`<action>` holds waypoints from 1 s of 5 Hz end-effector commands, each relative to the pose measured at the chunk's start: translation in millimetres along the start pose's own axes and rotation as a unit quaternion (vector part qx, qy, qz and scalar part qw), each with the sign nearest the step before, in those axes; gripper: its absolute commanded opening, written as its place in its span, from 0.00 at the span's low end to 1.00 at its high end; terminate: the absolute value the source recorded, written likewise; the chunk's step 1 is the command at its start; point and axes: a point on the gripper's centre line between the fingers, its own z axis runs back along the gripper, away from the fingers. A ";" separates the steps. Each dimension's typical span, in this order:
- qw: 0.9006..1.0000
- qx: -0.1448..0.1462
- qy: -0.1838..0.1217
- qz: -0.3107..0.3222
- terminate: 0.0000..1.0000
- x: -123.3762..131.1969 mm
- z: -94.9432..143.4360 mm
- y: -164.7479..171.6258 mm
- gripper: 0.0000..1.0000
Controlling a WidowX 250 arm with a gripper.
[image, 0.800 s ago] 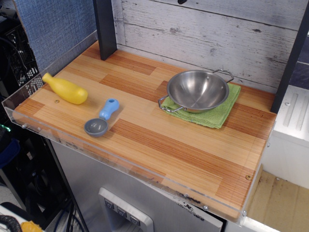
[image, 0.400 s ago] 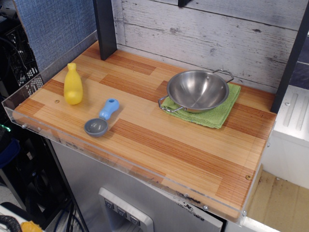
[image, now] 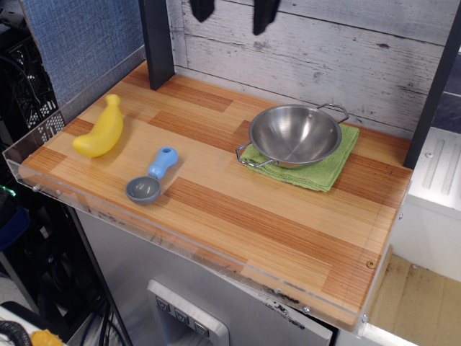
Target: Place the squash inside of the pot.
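The yellow squash [image: 100, 131] lies on the wooden table at the far left, bulbous end toward the front-left, neck pointing back. The shiny steel pot [image: 294, 135] stands on a green cloth at the back right, empty. My gripper [image: 233, 14] shows only as two dark fingertips at the top edge, spread apart and empty, high above the table's back, between the squash and the pot and far from both.
A grey scoop with a blue handle [image: 152, 177] lies in front of the squash. The green cloth [image: 324, 170] lies under the pot. A clear acrylic rim [image: 43, 137] runs along the left and front edges. A dark post [image: 157, 43] stands at the back left.
The squash has changed pose between frames, its neck now pointing back and right. The gripper's fingertips have come down into view at the top edge.
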 end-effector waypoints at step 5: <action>0.988 -0.031 -0.015 -0.148 0.00 -35.7 -93.7 163.3 1.00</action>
